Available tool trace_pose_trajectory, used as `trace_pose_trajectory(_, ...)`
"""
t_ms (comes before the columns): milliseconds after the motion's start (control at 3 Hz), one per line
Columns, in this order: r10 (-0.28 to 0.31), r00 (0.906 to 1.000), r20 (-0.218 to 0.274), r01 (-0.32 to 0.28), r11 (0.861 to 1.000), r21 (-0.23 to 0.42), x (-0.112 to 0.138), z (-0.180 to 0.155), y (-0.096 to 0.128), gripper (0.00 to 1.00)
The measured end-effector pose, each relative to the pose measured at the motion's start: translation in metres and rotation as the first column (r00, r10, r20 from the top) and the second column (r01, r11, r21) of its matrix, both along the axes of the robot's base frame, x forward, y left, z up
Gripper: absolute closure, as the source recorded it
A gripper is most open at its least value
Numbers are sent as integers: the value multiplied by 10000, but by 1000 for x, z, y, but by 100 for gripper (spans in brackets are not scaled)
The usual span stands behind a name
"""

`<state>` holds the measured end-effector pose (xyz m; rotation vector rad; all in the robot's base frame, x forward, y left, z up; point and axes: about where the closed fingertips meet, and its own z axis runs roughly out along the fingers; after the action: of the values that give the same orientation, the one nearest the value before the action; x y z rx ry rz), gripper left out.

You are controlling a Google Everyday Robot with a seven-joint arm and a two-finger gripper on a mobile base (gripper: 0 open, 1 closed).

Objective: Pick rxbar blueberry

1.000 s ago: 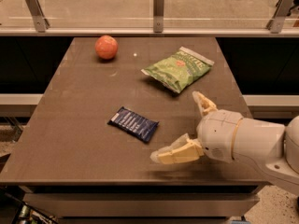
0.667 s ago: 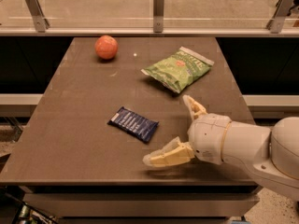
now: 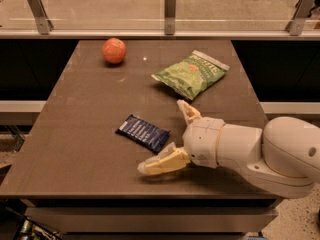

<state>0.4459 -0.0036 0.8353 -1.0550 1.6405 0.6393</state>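
Observation:
The rxbar blueberry (image 3: 143, 132) is a small flat dark navy bar with pale print. It lies flat on the brown table (image 3: 75, 134), left of centre near the front. My gripper (image 3: 167, 136) comes in from the right on a white arm, just right of the bar. It is open and empty. One cream finger (image 3: 161, 163) reaches past the bar's near right corner. The other finger (image 3: 187, 111) points up behind it. The bar sits just left of the gap between them.
A green crinkly chip bag (image 3: 191, 73) lies at the back right of the table. An orange-red round fruit (image 3: 114, 50) sits at the back left. A glass rail with metal posts (image 3: 170, 4) runs behind the table. The table's front edge is close under my gripper.
My gripper has moved left toward the bar, its fingers still spread. The bar, bag and fruit have not moved.

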Motion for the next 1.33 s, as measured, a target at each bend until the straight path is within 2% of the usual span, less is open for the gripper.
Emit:
trace_pose_trajectory(1000, 881, 9956, -334, -874, 9959, 217, 13, -17, 35, 0)
trace_pose_trajectory(1333, 917, 9953, -305, -912, 9956, 198, 12, -16, 38, 17)
